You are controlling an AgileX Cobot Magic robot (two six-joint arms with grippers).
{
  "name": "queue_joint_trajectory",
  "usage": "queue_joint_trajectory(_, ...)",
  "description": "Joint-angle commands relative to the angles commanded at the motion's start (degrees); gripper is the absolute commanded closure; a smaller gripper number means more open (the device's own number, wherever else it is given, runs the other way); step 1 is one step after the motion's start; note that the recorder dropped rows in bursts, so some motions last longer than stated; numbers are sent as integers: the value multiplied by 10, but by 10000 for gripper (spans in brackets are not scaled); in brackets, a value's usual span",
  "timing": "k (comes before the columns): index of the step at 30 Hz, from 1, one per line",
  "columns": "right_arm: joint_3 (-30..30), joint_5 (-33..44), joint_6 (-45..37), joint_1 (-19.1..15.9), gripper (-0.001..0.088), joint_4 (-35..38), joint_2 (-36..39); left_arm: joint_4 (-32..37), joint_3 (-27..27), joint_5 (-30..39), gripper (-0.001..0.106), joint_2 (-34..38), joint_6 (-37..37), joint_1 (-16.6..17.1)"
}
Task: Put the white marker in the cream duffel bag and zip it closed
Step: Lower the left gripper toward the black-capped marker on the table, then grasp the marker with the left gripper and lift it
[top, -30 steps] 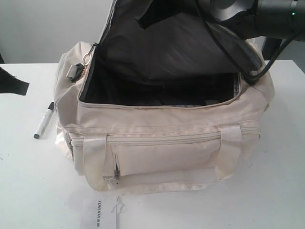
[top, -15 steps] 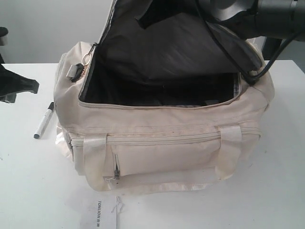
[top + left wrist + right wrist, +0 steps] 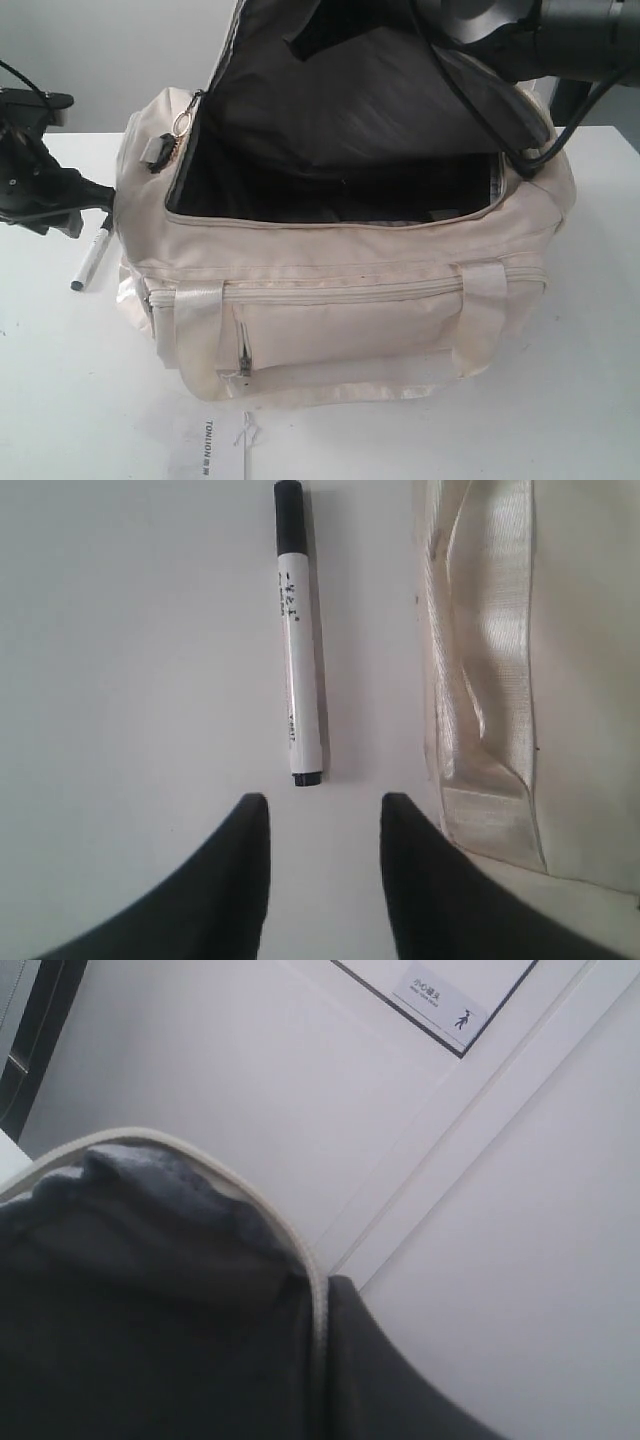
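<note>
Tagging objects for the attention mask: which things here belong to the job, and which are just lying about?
Job:
- white marker, on the table beside the bag
- cream duffel bag, top flap up
- left gripper, open, just short of the marker

Lying about:
- printed paper tag, in front of the bag
- white table, support only

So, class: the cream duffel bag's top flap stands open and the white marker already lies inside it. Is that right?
No. The white marker lies on the table beside the cream duffel bag, not inside it; the left wrist view shows this. The flap is open.
</note>
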Motion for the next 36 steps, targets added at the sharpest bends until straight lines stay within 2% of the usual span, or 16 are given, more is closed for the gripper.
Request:
queue_joint_trajectory(4, 0, 0, 0, 0, 868, 0, 0, 0, -19, -3, 610, 30, 2, 0)
queue_joint_trajectory(10, 0, 1, 0, 0, 868, 0, 0, 0, -47, -12, 439, 71, 2, 1)
queue_joint_trajectory(16, 0, 1, 0, 0, 868, 0, 0, -1, -62, -18, 441, 102, 3, 7)
queue_joint_trajectory(21, 0, 1, 0, 0, 868, 0, 0, -1, -62, -34, 504, 117, 5, 7)
queue_joint_trajectory(36, 0, 1, 0, 0, 868, 0, 0, -11, -62, -44, 503, 139, 19, 31)
